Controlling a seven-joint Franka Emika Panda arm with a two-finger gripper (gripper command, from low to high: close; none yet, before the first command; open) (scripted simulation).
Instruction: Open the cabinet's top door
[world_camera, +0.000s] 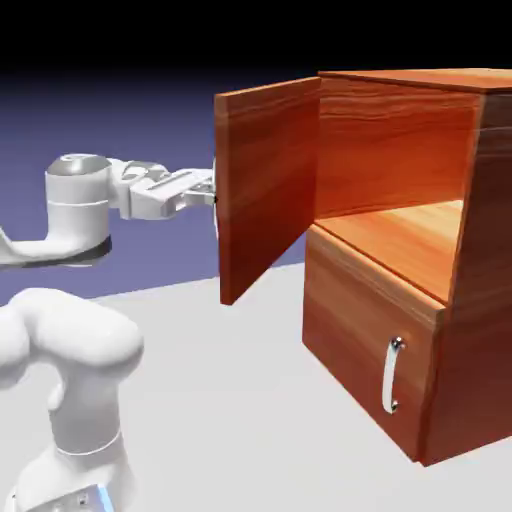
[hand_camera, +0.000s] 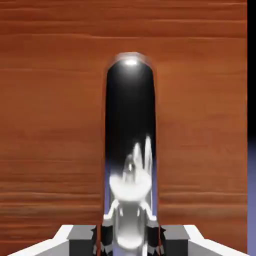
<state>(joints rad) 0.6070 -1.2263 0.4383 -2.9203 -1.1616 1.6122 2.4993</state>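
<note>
Top door (world_camera: 268, 190), a tall rectangular panel of reddish-brown wood grain, stood swung well open from the upper front of a boxy cabinet (world_camera: 490, 250) of the same wood. It met the cabinet along its hinge side and reached out towards the exterior view's left, upright, above the pale grey bench (world_camera: 230, 400). In that view its lower part overlapped the bench's far edge.

The open compartment showed a lighter orange-brown wooden floor (world_camera: 410, 240). Below it, the shorter lower panel (world_camera: 350, 320) lay flush with the cabinet front, with its own curved silver handle (world_camera: 390, 378) upright near the side away from the top door's hinge.

At the exterior view's left rose a white jointed robot arm (world_camera: 80, 205), stretched level towards the outer face of the top door. Its two-finger gripper (hand_camera: 130, 241) was clenched on the door's glossy, curved silver bar handle (hand_camera: 130, 112). In the hand view this bar ran up the middle, mirror-like, dark above and bright below, with a grey fingertip on either side at the bottom. Wood grain filled most of the rest, and a strip of black and blue-violet backdrop (hand_camera: 251, 200) lined the right side.
</note>
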